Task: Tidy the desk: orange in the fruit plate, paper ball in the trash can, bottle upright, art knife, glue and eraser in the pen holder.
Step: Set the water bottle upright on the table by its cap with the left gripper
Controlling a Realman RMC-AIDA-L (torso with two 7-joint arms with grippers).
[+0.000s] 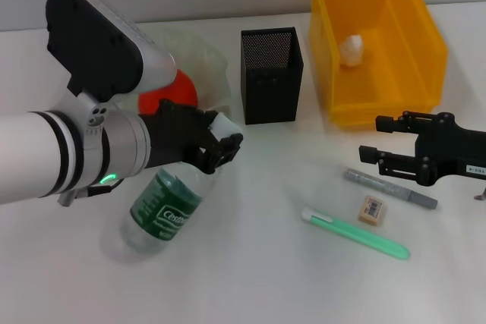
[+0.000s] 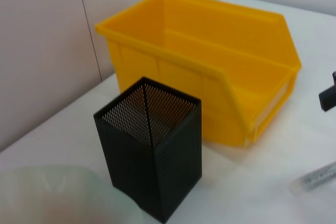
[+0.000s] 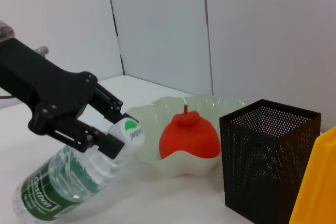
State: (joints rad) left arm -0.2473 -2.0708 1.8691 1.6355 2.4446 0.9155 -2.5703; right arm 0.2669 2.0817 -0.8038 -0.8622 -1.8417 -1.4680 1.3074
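On white desk [image 1: 250, 278], tilted bottle [image 1: 163, 214]

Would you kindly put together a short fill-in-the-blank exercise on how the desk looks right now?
1. The orange lies in the pale-green ____.
2. The paper ball sits inside the yellow ____.
3. The left tool grips the bottle near its ____.
4. The eraser lies on the desk between the grey pen-like tool and the ____ one, in front of the right tool.

Missing words: plate; bin; cap; green
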